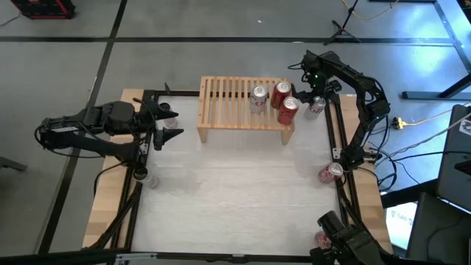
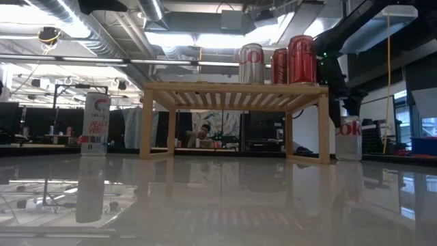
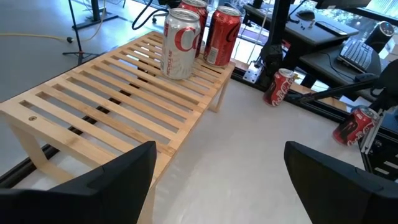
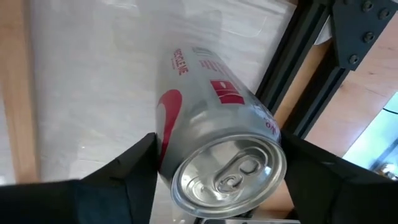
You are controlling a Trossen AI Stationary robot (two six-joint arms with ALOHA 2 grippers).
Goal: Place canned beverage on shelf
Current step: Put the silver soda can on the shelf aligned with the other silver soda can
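White table (image 1: 235, 191), right tool (image 1: 318, 99) gripping silver can (image 4: 211, 143)

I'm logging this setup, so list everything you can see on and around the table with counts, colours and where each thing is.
shelf: one, light wood, slatted, far middle of table.
cans on shelf: three, one silver, two red, at its right end.
silver can: one, on the table right of the shelf.
pale cans: two, left of shelf.
red cans by right frame: two.
table: one, white.
left gripper: open, idle left of shelf.
right gripper: closed on silver can.
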